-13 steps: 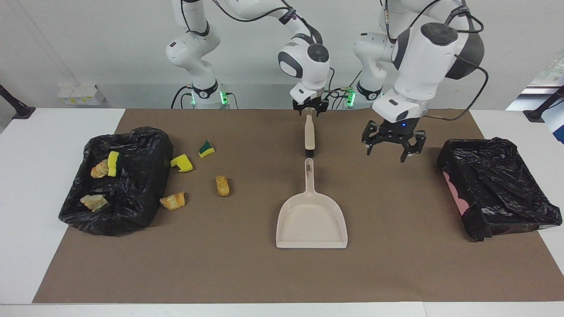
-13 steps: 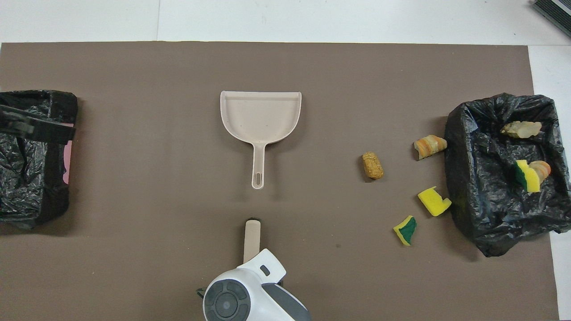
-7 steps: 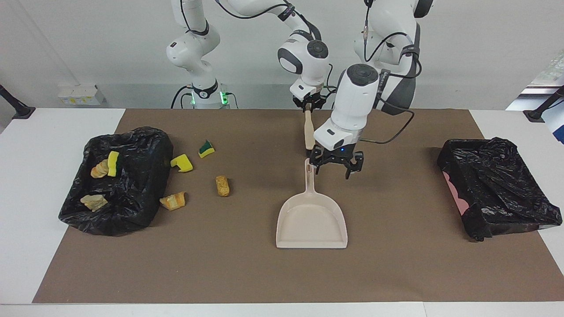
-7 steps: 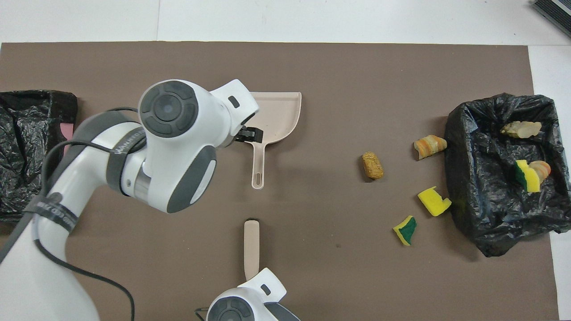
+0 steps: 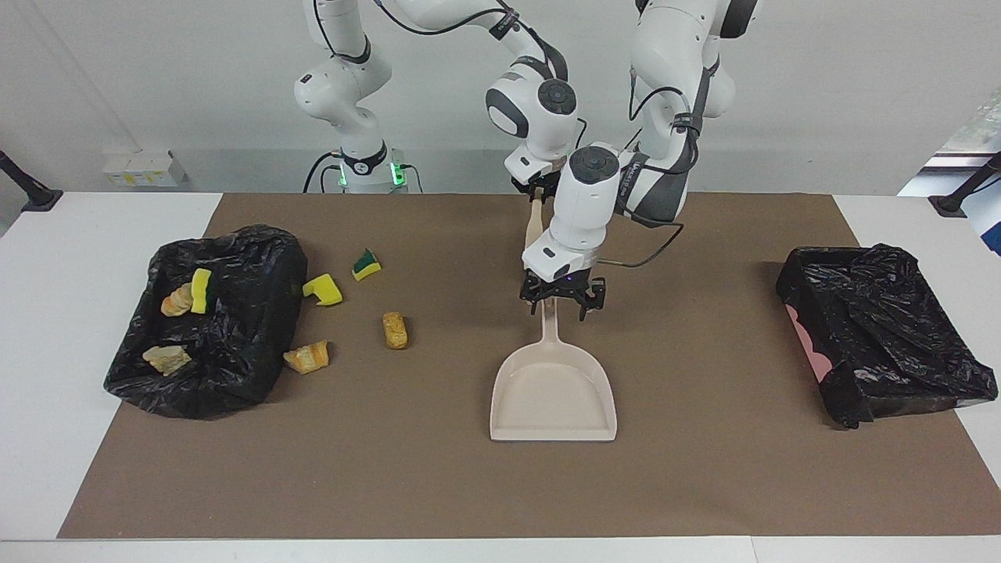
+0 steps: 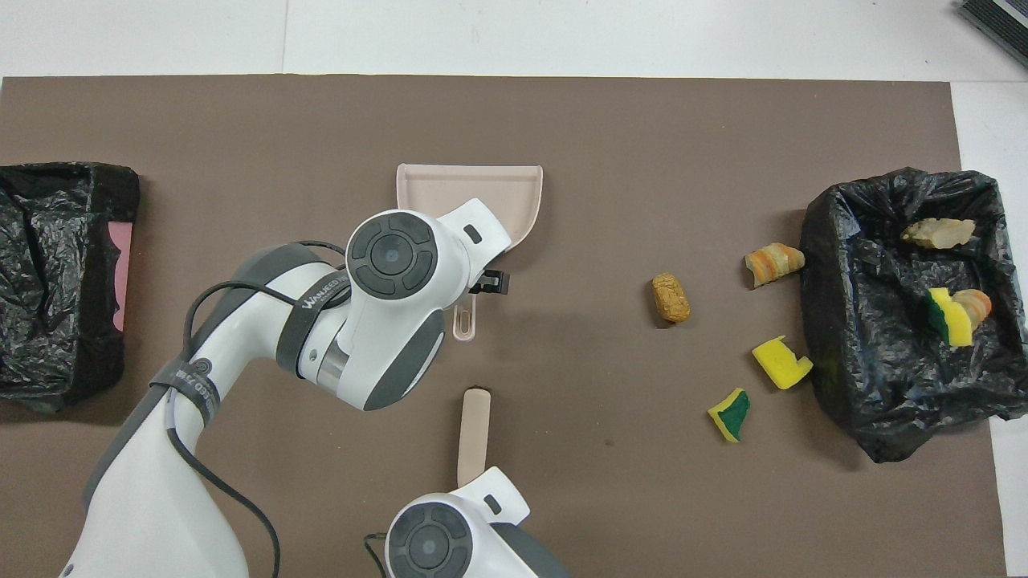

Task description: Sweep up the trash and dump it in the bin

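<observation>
The left arm's sleeve reads "WANJEED", its left gripper (image 5: 561, 299) open above the dustpan (image 5: 553, 391) handle, scraps (image 5: 395, 330) toward the right arm's end, right gripper (image 5: 539, 190) clenching the brush (image 6: 472, 425).

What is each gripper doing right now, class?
Left gripper: open, above the dustpan handle.
Right gripper: shut on the brush, lifted.

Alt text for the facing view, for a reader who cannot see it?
The left gripper is at the dustpan handle while the right gripper holds a brush. Trash lies by a black bag; another bag sits at the left arm's end.
</observation>
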You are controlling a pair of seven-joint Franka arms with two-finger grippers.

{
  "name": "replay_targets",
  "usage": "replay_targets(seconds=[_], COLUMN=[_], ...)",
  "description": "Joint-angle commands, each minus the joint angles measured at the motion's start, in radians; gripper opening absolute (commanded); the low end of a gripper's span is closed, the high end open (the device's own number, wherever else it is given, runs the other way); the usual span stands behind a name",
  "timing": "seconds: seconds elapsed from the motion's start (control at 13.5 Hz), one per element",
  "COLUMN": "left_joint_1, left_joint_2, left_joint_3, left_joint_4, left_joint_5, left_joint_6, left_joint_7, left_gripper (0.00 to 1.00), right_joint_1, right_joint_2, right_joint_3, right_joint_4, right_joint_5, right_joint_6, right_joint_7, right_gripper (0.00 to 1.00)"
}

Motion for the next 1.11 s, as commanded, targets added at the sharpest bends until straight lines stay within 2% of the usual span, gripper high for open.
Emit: replay_targets(seconds=[0.0,0.15,0.3,0.44,0.52,0.67,0.74,0.96,1.04], left_joint_1=[-0.017,-0.04,-0.034,-0.03,-0.031,-0.033,-0.036,-0.028,-0.027], left_joint_2=[-0.014,0.015,0.024,0.026,0.026,0.026,0.024,0.024,0.024], left_joint_3=[0.017,0.018,0.018,0.017,0.017,0.017,0.017,0.018,0.02], left_joint_4=[-0.042,-0.047,-0.044,-0.044,-0.044,-0.044,-0.044,-0.027,-0.021], left_joint_5=[0.007,0.005,0.005,0.005,0.005,0.005,0.005,0.007,0.017], left_joint_6=[0.035,0.049,0.079,0.078,0.075,0.064,0.055,0.049,0.05], left_joint_7=[-0.016,-0.023,-0.033,-0.033,-0.033,-0.033,-0.033,-0.025,-0.013], left_gripper=[1.0,1.0,1.0,0.81,0.66,0.45,0.37,0.02,0.0], right_joint_1=[-0.1,-0.167,-0.226,-0.299,-0.327,-0.405,-0.439,-0.479,-0.513], right_joint_2=[-0.071,-0.108,-0.114,-0.114,-0.112,-0.119,-0.123,-0.193,-0.215], right_joint_3=[0.0,-0.004,0.0,-0.001,-0.001,-0.003,-0.003,-0.003,-0.003], right_joint_4=[0.004,0.01,0.074,0.116,0.113,0.086,0.066,-0.043,-0.081], right_joint_5=[0.008,-0.015,-0.15,-0.182,-0.19,-0.215,-0.23,-0.282,-0.299], right_joint_6=[-0.082,-0.154,-0.296,-0.404,-0.429,-0.484,-0.512,-0.564,-0.56], right_joint_7=[-0.027,-0.023,-0.035,-0.033,-0.032,-0.023,-0.021,-0.007,0.0], right_gripper=[0.0,0.0,0.0,0.0,0.0,0.0,0.0,0.0,0.0])
